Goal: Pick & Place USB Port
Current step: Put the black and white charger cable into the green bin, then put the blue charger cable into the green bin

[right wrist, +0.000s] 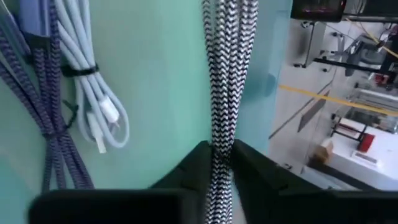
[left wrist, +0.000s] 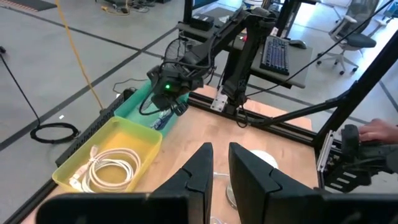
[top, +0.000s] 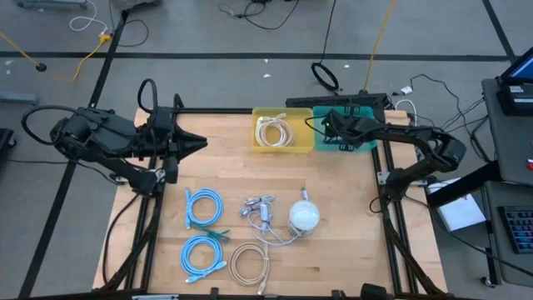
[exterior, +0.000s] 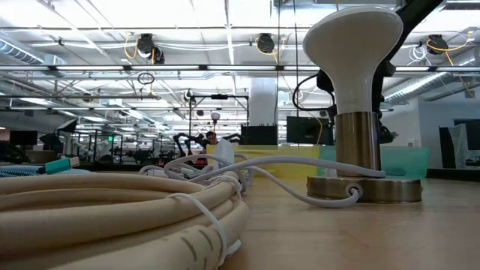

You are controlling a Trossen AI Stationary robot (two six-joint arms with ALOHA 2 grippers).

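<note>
Here the right gripper (right wrist: 219,163) hangs over the teal bin (top: 360,147), its 2 fingers pinching a black-and-white braided cable (right wrist: 227,68) above other cables. It should part the fingers fully and lift straight so nothing snags. The left gripper (left wrist: 214,169), fingers nearly together and empty, waits over the table (top: 350,242).

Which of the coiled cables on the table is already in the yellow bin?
The white coiled cable lying inside the yellow bin. The two light-blue coils and the beige coil lie loose on the wooden table, near its front edge.
</note>
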